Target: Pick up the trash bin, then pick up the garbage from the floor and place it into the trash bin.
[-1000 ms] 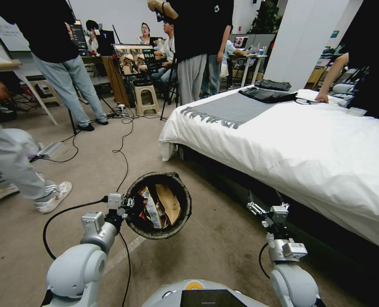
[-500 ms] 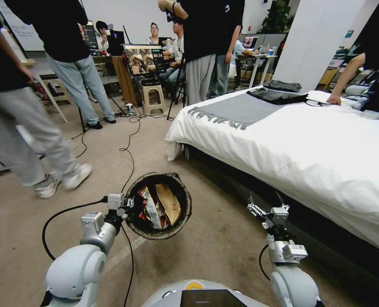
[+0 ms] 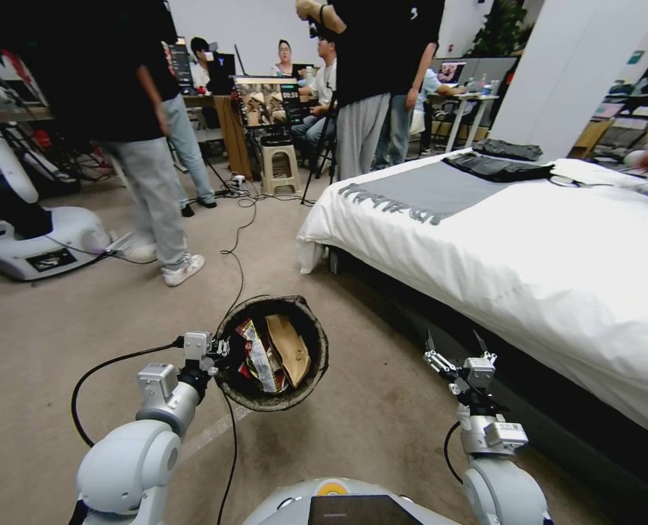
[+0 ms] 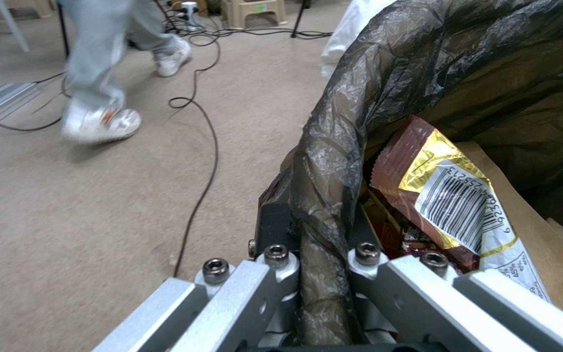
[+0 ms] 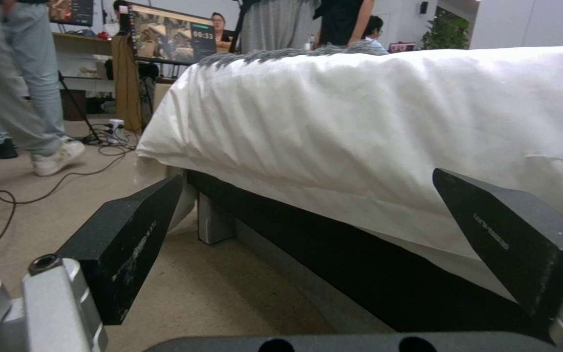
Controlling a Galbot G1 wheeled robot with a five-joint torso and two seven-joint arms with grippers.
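Closest in, the left gripper [image 3: 220,348] is clamped on the rim of the trash bin [image 3: 271,351], its jaws pinching a fold of the dark liner bag [image 4: 334,166]. The bin hangs off the floor [image 3: 83,321] at about eleven o'clock from the robot's chest. Inside lies the garbage [image 3: 273,351]: one red-and-gold wrapper with a barcode [image 4: 447,195], one brown paper piece [image 3: 289,345], and perhaps more scraps beneath, though the pile is too tangled to count.

At about one o'clock the right gripper [image 3: 453,340] hovers empty, its two black fingers [image 5: 128,239] spread wide and touching nothing. Just beyond it the bed [image 3: 528,248] with its white cover blocks the whole right side, its dark base [image 5: 334,244] close ahead of the fingers.

One black cable [image 3: 238,240] snakes across the carpet toward twelve o'clock. Farther off at ten o'clock stands another robot's white base [image 3: 43,244], and a beige stool [image 3: 279,166] sits near twelve.
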